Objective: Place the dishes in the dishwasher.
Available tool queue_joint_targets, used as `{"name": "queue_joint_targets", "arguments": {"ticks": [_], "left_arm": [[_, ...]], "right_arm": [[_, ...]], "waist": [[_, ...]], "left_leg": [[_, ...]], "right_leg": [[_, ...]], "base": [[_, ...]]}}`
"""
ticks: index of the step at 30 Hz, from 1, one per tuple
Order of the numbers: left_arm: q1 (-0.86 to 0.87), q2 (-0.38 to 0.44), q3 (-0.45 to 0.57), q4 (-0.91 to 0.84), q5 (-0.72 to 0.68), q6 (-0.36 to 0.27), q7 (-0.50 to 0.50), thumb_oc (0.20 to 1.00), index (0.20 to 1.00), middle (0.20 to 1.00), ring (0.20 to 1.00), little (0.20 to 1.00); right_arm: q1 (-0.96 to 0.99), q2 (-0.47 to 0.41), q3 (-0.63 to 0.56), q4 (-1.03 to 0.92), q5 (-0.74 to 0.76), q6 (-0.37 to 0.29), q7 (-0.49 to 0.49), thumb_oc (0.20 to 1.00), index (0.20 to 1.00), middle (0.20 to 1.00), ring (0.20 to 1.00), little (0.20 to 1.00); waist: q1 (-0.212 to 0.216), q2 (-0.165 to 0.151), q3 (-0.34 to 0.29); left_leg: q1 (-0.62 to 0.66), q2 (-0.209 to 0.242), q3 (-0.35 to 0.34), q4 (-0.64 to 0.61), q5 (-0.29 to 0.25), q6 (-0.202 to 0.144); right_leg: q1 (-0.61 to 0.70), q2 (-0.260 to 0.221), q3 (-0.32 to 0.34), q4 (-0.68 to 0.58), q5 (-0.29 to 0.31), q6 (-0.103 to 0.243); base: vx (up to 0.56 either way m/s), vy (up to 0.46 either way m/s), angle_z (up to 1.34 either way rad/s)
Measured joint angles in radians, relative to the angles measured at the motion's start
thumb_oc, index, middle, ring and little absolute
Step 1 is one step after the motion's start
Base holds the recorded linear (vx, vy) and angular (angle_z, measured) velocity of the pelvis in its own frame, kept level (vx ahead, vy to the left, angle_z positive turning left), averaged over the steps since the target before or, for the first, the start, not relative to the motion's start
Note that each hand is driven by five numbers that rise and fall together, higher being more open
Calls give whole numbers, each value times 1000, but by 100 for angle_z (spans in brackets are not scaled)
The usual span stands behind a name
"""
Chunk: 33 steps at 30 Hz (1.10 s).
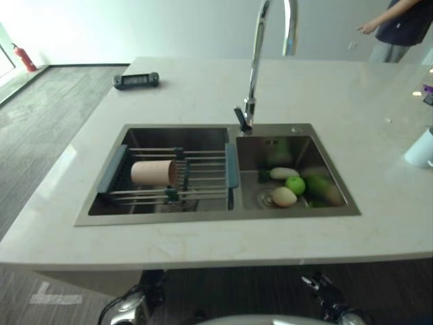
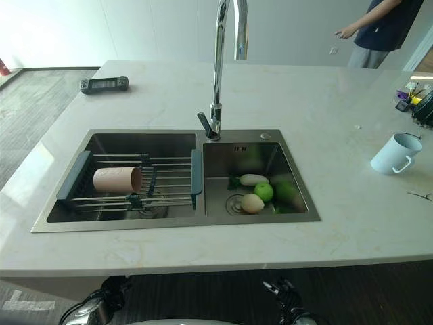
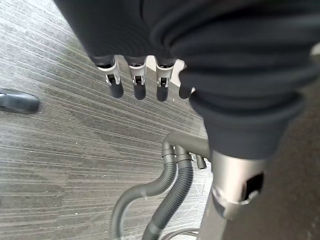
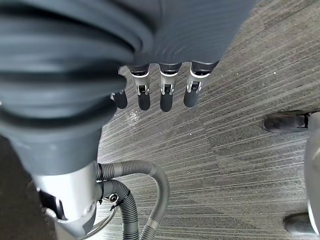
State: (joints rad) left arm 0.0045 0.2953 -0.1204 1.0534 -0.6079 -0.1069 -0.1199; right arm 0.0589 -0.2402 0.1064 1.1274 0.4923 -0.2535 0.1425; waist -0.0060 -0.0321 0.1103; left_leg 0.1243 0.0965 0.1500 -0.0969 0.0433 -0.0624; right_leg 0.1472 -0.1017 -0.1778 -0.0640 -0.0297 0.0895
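Cup [image 2: 117, 179]: lying on the rack [image 2: 169, 181], left of middle.
Robot hands: left [image 3: 137, 82] and right [image 4: 160, 90] spread, empty, hanging down.
Done: nothing yet.

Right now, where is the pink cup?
The pink cup lies on its side on the wire rack across the left sink basin, left of the faucet.

We see the left hand [image 3: 137, 80] hanging above the floor [image 3: 60, 150], fingers straight and loose, holding nothing. The right hand [image 4: 160, 85] hangs likewise above that floor, fingers relaxed, empty.
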Motion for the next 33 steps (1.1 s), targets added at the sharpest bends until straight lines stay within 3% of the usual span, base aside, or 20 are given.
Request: {"name": "queue_joint_targets", "arguments": {"ticks": [4, 8, 10, 11, 14, 15, 21, 22, 24, 27, 28, 33], "left_arm": [[23, -25, 0, -33, 0, 0, 1, 1000, 1000, 1000, 1000, 1000], [35, -34, 1, -30, 0, 76, 9, 1000, 1000, 1000, 1000, 1000], [20, -41, 60, 194, -47, 311, 84, 1000, 1000, 1000, 1000, 1000], [27, -37, 110, 264, -85, 376, 118, 1000, 1000, 1000, 1000, 1000], [94, 14, 269, 330, -202, 483, 198, 1000, 1000, 1000, 1000, 1000], [114, 72, 319, 330, -216, 514, 222, 1000, 1000, 1000, 1000, 1000], [83, 303, 317, 285, -111, 498, 204, 1000, 1000, 1000, 1000, 1000], [55, 390, 317, 283, -44, 508, 196, 1000, 1000, 1000, 1000, 1000], [51, 441, 330, 287, -5, 518, 198, 1000, 1000, 1000, 1000, 1000], [55, 607, 454, 403, 94, 554, 206, 1000, 1000, 1000, 1000, 1000], [76, 752, 517, 452, 170, 545, 218, 1000, 1000, 1000, 1000, 1000], [32, 963, 556, 458, 272, 464, 259, 1000, 1000, 1000, 1000, 1000]], "right_arm": [[27, -8, 0, 1, 0, 7, -9, 1000, 1000, 1000, 1000, 1000], [16, -17, 0, 0, 1, 8, -12, 1000, 1000, 1000, 1000, 1000], [11, -18, 0, 8, 1, 7, -14, 1000, 1000, 1000, 1000, 1000], [11, -22, -1, 15, 0, 7, -13, 1000, 1000, 1000, 1000, 1000], [8, -51, -6, 23, 0, 14, -9, 1000, 1000, 1000, 1000, 1000], [7, -72, -5, 22, -1, 28, -10, 1000, 1000, 1000, 1000, 1000], [19, -163, -5, 21, 0, 50, -24, 1000, 1000, 1000, 1000, 1000], [31, -191, -6, 23, 1, 50, -24, 1000, 1000, 1000, 1000, 1000], [34, -202, -5, 23, 1, 52, -23, 1000, 1000, 1000, 1000, 1000], [35, -232, 0, 17, 3, 53, -19, 1000, 1000, 1000, 1000, 1000], [42, -260, -4, 9, 12, 54, -21, 1000, 1000, 1000, 1000, 1000], [42, -266, 0, 7, 40, 69, -19, 1000, 1000, 1000, 1000, 1000]], "waist": [[8, 17, -14], [15, 16, -20], [11, 14, -53], [11, 13, -62], [18, 28, -70], [27, 47, -84], [40, 136, -127], [39, 152, -129], [40, 180, -132], [38, 184, -132], [40, 180, -138], [64, 175, -137]], "left_leg": [[0, 6, 13, 1, 3, -3], [1, 9, 25, 6, 4, -3], [1, 9, 25, 6, 3, -2], [1, 9, 24, 3, 3, -2], [0, 8, 24, 0, 3, -2], [-1, 6, 23, -1, 0, 1], [-25, -3, 23, -1, -5, 1], [-36, -8, 22, -1, -2, 3], [-38, -11, 22, -1, 0, 0], [-44, -12, 23, -1, 3, -4], [-54, -15, 22, 0, 10, 5], [-53, -21, 18, 5, 12, 7]], "right_leg": [[3, 5, 1, -18, 27, 7], [4, 7, 0, -28, 42, 0], [4, 7, 0, -29, 40, 0], [4, 7, -1, -29, 38, -2], [6, 5, -4, -29, 37, -2], [6, 4, -5, -29, 37, -2], [-13, -8, -8, -29, 34, 0], [-17, -15, -22, -29, 36, 3], [-17, -19, -25, -30, 37, 5], [-24, -19, -26, -29, 36, 4], [-36, -22, -30, -29, 45, 15], [-29, -28, -40, -23, 45, 20]], "base": [[5, -26, -10], [14, -19, -5], [50, 10, -2], [54, 40, 1], [42, 62, 5], [1, 89, 4], [-28, 55, 4], [-34, 20, 13], [-34, 19, 9], [-4, -2, 1], [-16, -30, 6], [-6, -56, 7]]}}
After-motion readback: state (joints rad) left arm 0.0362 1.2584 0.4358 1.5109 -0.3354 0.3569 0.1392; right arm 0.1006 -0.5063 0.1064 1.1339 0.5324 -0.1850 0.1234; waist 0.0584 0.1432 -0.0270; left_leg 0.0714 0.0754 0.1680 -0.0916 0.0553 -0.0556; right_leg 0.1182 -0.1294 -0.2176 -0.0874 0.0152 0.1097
